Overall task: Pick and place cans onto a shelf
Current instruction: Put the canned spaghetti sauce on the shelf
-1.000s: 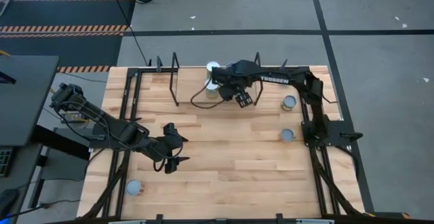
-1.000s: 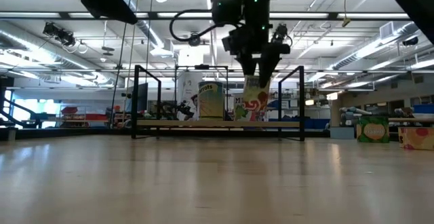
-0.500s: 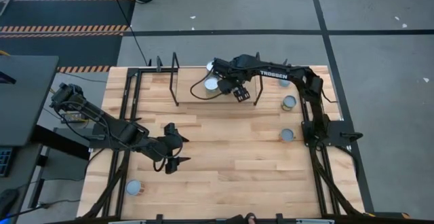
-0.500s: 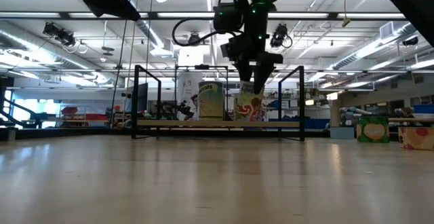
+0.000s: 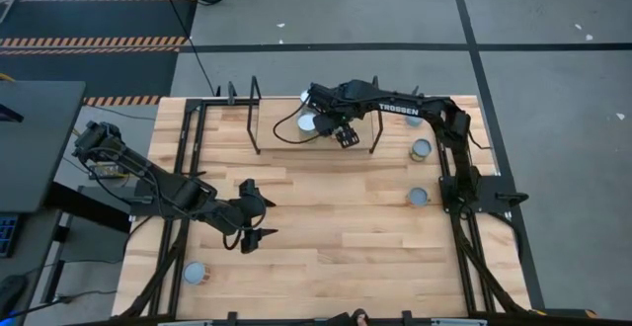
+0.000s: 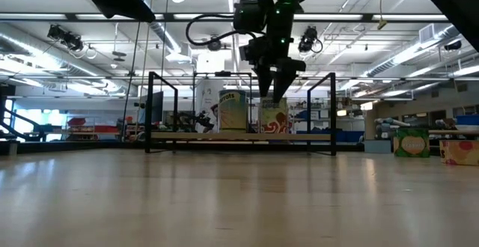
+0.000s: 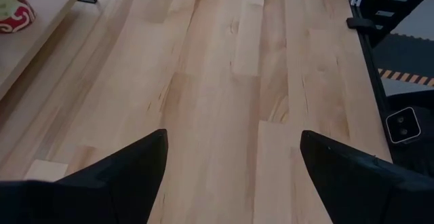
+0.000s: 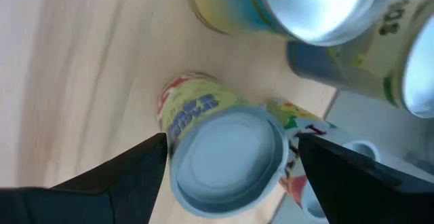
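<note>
The shelf stands at the table's far edge. Four cans stand on their bases on its board. One has a red and green label and a silvery top. A "carrots" can stands beside it, and its top shows from above. The other two cans stand farther back. My right gripper is open just above the red-labelled can; its fingers stand to either side of the top. My left gripper is open and empty over bare table at the near left.
Loose cans stand on the tabletop at the right and near the front left corner. The shelf's black posts rise around the cans. The middle of the tabletop is bare wood.
My right gripper has carried the red-labelled can down and a little toward the far left, and set it on the shelf board beside the "carrots" can. The can now stands upright on the board. The gripper has let go and is just above its top.
</note>
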`<state>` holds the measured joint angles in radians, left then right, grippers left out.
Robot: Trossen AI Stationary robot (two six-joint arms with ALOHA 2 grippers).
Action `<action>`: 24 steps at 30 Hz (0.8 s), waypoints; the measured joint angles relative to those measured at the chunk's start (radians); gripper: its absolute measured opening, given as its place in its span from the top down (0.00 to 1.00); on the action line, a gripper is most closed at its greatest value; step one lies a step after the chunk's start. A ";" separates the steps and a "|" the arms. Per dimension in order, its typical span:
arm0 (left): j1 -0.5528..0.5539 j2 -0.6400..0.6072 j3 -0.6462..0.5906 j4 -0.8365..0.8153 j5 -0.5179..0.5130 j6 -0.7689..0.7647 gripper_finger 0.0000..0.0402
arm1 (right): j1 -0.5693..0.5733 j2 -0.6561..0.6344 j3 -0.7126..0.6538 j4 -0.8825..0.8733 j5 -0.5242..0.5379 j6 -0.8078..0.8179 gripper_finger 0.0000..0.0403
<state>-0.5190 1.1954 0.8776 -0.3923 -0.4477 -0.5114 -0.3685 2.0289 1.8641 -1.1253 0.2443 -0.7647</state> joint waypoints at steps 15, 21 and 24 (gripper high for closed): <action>0.000 0.000 0.000 0.001 0.000 0.000 0.15 | 0.031 -0.252 0.000 -0.201 -0.011 0.398 0.23; 0.000 0.000 0.000 0.001 0.000 0.000 0.15 | 0.078 -0.376 0.000 -0.281 -0.057 0.522 0.29; 0.000 0.000 0.000 0.001 0.000 0.000 0.15 | 0.118 -0.424 0.000 -0.287 -0.060 0.562 0.32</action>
<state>-0.5190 1.1954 0.8776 -0.3916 -0.4477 -0.5114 -0.2508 1.6045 1.8645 -1.4121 0.1848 -0.2028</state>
